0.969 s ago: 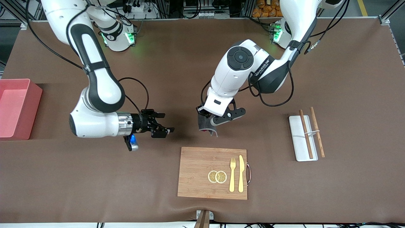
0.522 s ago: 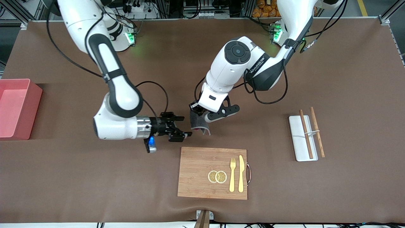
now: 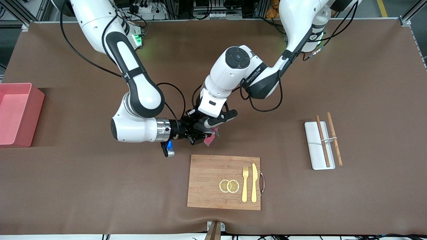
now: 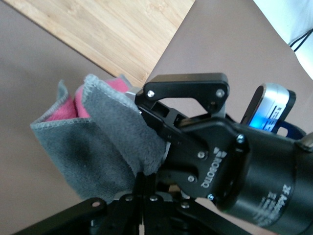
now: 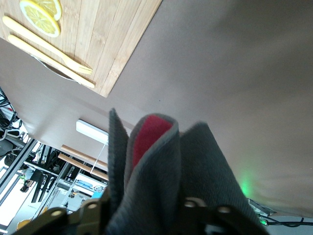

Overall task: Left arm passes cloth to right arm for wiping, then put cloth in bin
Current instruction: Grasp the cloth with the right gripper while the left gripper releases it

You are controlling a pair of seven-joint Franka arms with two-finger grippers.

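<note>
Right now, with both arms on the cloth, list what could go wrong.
1. Both the left gripper and the right gripper are bunched on the cloth; if the left lets go before the right's jaws have a firm bite, it may drop.
2. It would likely fall close to the wooden board with the lemon slices.

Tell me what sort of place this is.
Most likely a robotics lab set up for kitchen chores: two robot arms bolted along a brown-covered table, an aluminium frame with cables and gear past its edge, and staged props like a wooden board with lemon slices.
</note>
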